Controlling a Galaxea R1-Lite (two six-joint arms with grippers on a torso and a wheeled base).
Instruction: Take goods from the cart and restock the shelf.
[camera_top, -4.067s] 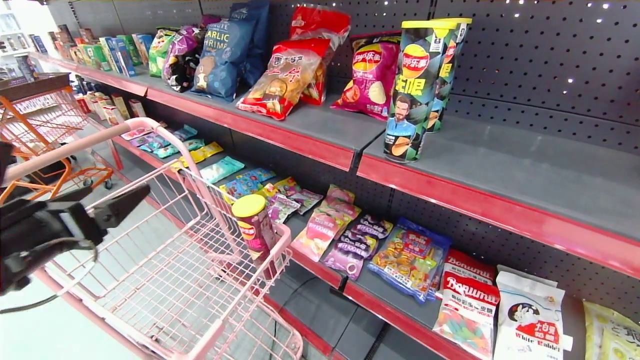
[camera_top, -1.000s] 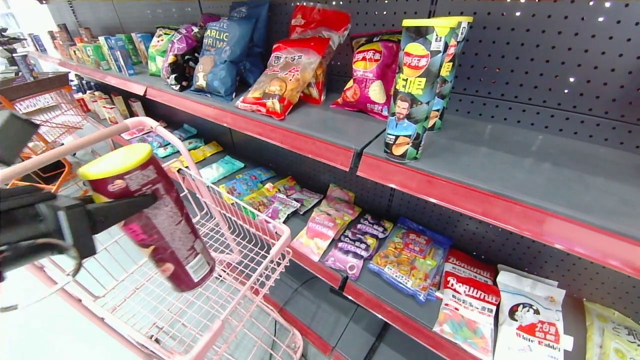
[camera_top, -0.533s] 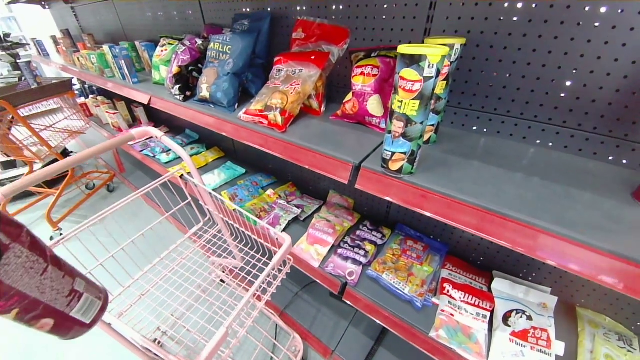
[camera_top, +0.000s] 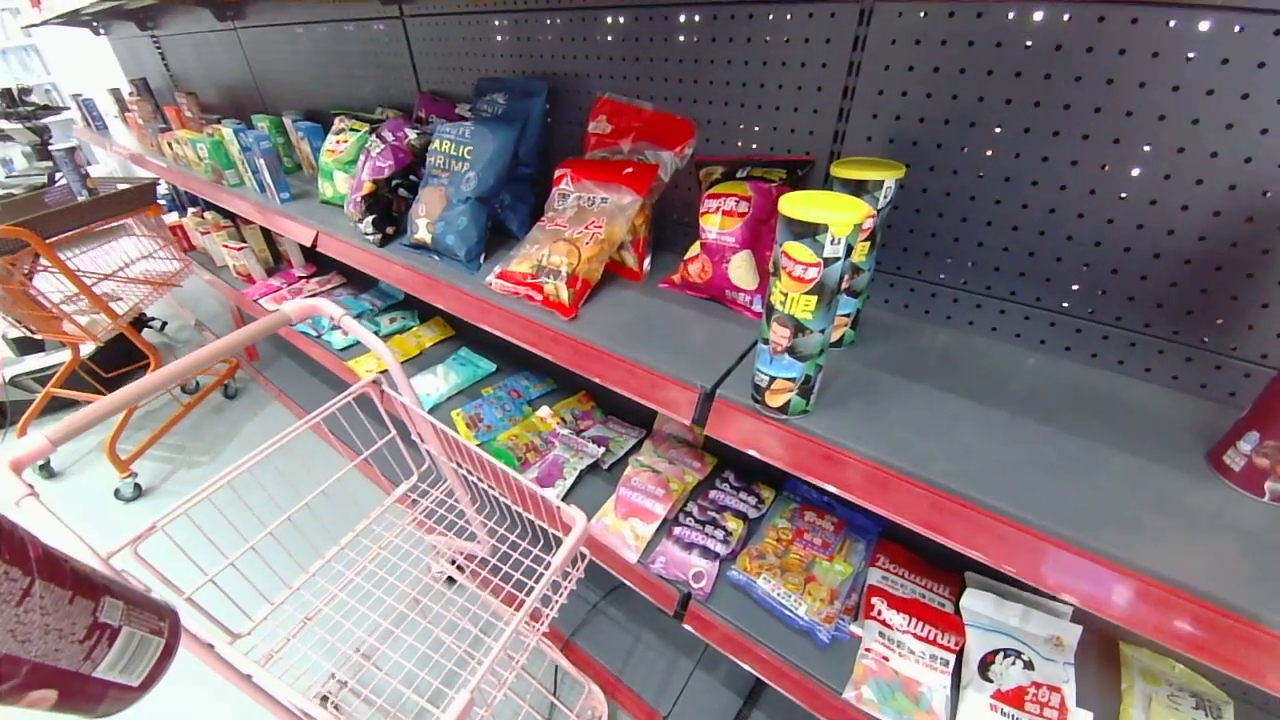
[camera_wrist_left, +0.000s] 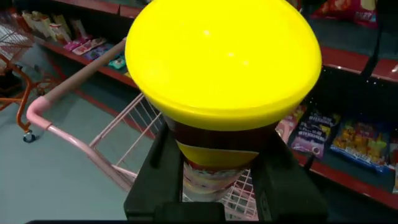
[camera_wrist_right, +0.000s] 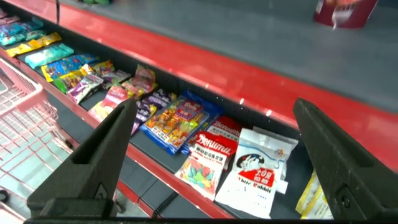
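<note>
The left gripper (camera_wrist_left: 222, 186) is clamping its black fingers (camera_wrist_left: 163, 163) on a tall maroon cylindrical snack can (camera_top: 62, 630), just under its wide, glossy yellow plastic lid (camera_wrist_left: 221, 59). The can is showing a white barcode patch near its base and is hanging tilted by the handle side of the pink wire shopping cart (camera_top: 480, 505). The right gripper (camera_wrist_right: 211, 155) is holding its fingers wide apart, empty, before the lower shelf's candy packets (camera_wrist_right: 180, 121). Farther off, two dark yellow-lidded cans (camera_top: 808, 300) are standing upright on the grey, red-edged upper shelf (camera_top: 1000, 440).
</note>
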